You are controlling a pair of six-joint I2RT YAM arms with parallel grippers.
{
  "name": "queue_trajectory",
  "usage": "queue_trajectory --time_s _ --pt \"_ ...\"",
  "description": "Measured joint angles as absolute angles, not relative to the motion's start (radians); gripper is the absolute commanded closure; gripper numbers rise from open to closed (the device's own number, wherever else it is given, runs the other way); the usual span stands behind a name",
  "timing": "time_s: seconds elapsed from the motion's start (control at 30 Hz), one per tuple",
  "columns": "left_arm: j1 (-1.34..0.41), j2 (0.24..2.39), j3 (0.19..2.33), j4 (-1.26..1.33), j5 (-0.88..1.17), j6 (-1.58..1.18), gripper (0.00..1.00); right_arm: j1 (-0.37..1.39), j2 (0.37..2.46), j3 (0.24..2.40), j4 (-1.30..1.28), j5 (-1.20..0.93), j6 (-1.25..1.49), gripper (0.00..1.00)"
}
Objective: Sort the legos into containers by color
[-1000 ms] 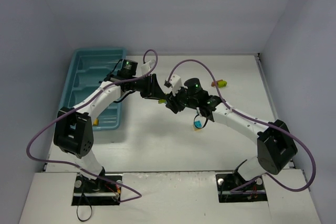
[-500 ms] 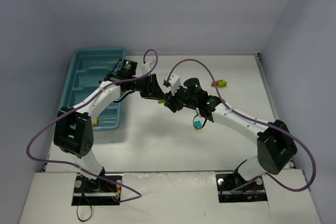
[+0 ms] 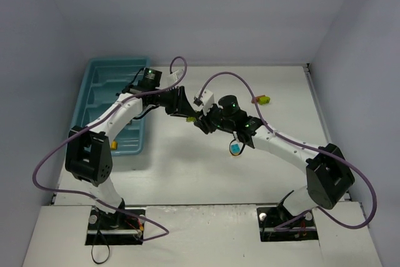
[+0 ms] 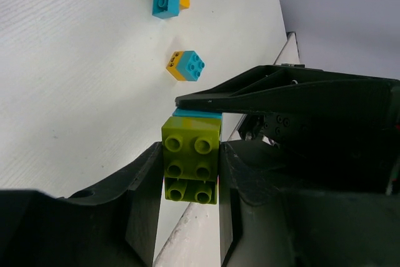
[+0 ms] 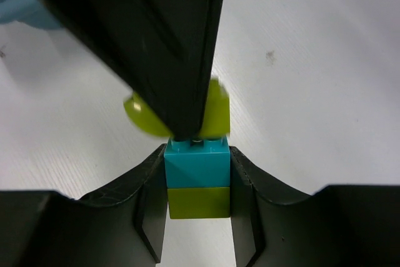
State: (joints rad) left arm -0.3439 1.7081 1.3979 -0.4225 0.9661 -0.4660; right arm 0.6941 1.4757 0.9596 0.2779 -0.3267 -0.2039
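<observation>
so both arms meet over the middle of the table (image 3: pixel 187 173), well apart from the teal tray (image 3: pixel 100 73) at the far left. The left gripper (image 4: pixel 190 146) is clamped on a lime green brick (image 4: pixel 190 167), fingers snug against both its sides. The right gripper (image 5: pixel 197 154) is closed too, pinching a cyan brick (image 5: pixel 195 164) that's stuck onto that lime one. There's also a second lime piece (image 5: pixel 199 202) deeper between its fingers, right against the cyan. Looks to me like the step is pulling the stack apart so each colour can go in its own compartment

what worries me: from the left wrist view only a thin edge of cyan shows, so I can't tell how good that hold is. A hard tug could slip off or pop a brick loose, and it'd bounce across the table or off it. Pulling at an angle could just twist a brick in the fingers instead of freeing the studs

a small cyan and orange brick (image 3: pixel 235 148) lies on the table near the right arm, and a lime and orange bit (image 3: pixel 262 99) sits further back, both unsorted
</observation>
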Motion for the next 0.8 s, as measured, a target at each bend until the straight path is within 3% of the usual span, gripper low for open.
queue_trajectory --time_s 0.37,0.57,0.67,0.8 --pt "-0.143 1.734 1.521 -0.528 0.926 -0.386 1.0 0.681 1.462 0.901 0.221 -0.258 -0.222 0.98" --pt "-0.004 1.741 1.578 -0.527 0.601 -0.379 1.0 0.68 1.462 0.907 0.201 -0.259 -0.226 0.98" --pt "0.046 1.767 1.61 -0.502 0.402 -0.375 0.9 0.679 1.462 0.913 0.198 -0.26 -0.226 0.98" --pt "0.075 1.863 1.674 -0.461 0.227 -0.366 0.89 0.671 1.462 0.914 0.197 -0.267 -0.226 0.98"
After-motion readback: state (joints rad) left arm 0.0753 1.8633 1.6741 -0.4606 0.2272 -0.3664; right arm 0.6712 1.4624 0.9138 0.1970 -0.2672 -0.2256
